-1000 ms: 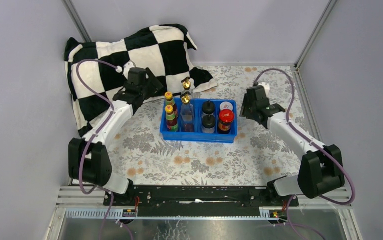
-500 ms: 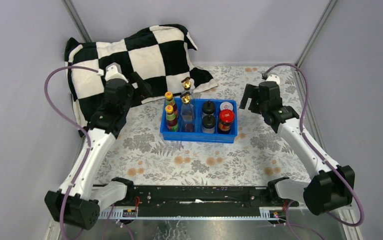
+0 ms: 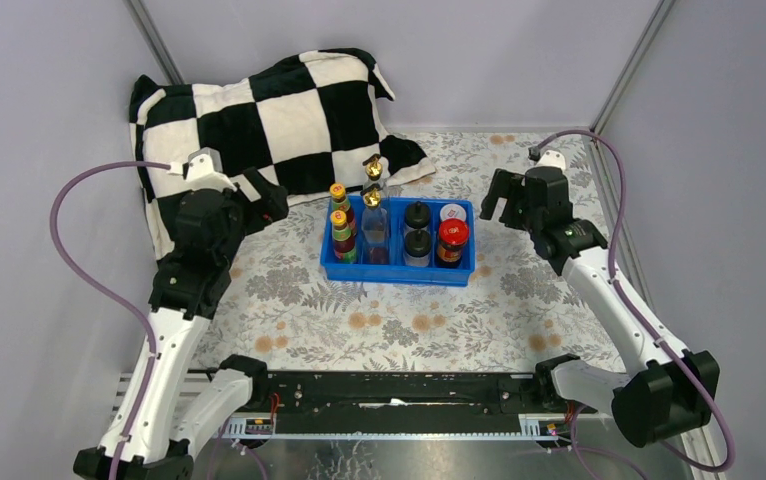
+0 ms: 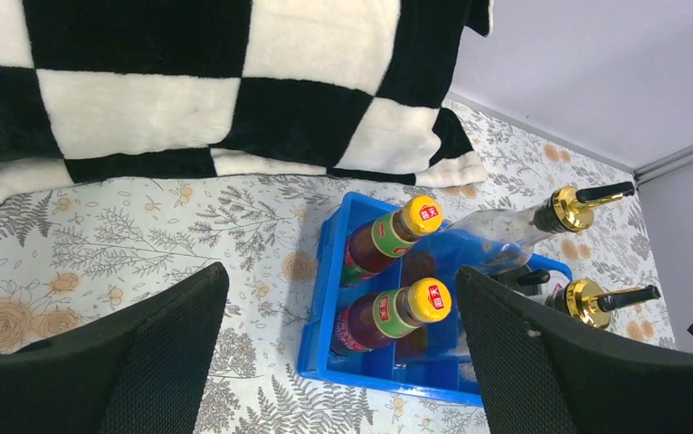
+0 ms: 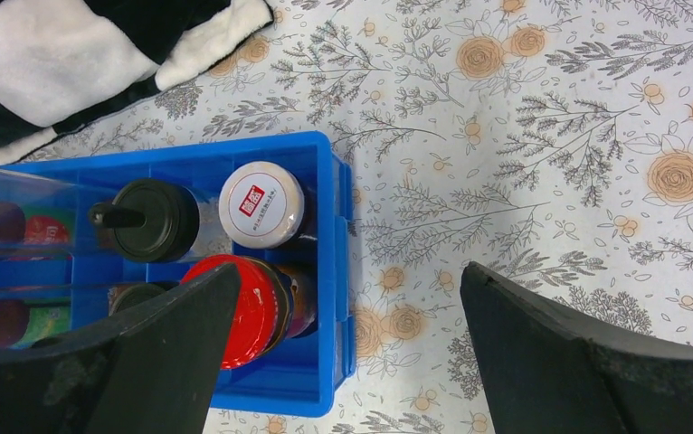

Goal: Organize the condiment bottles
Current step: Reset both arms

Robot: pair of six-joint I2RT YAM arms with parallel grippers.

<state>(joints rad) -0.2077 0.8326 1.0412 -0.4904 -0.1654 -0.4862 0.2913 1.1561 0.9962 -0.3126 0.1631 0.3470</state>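
A floral-patterned surface (image 3: 289, 300) is seen across the whole cell, and a black-and-white checkered pillow (image 3: 279, 100) is laid over its far left corner. The left arm (image 3: 174, 310) is raised at the left side. Its claw (image 3: 267, 195) is held above the pillow's near edge, apart from the tray, with both fingers (image 4: 144, 353) spread wide and nothing gripped between them. The right arm (image 3: 609, 300) is stretched along the right side. Its claw (image 3: 504, 208) is held just beside the tray's right end, likewise spread wide and empty.

A blue plastic divided tray (image 3: 399, 272) is set near the middle of the surface. All 8 condiment bottles (image 3: 416, 243) are stood upright inside it, arranged in 4 columns of 2. The 2 tall clear gold-spouted bottles (image 3: 372, 215) are placed in the second column from the left, 1 behind the other, with their spouts turned to the right in the left wrist view. The 2 orange-capped dark sauce bottles (image 4: 388, 312) are placed in the leftmost column, just beside them. The 2 black-capped clear shakers (image 5: 153, 220) are placed in the third column. The nearer one is largely hidden behind a finger in the right wrist view, so only its cap edge seems to show there. In the rightmost column, the red-lidded jar (image 5: 252, 307) is set at the near end and the white-lidded dark jar (image 5: 261, 205) just behind it.
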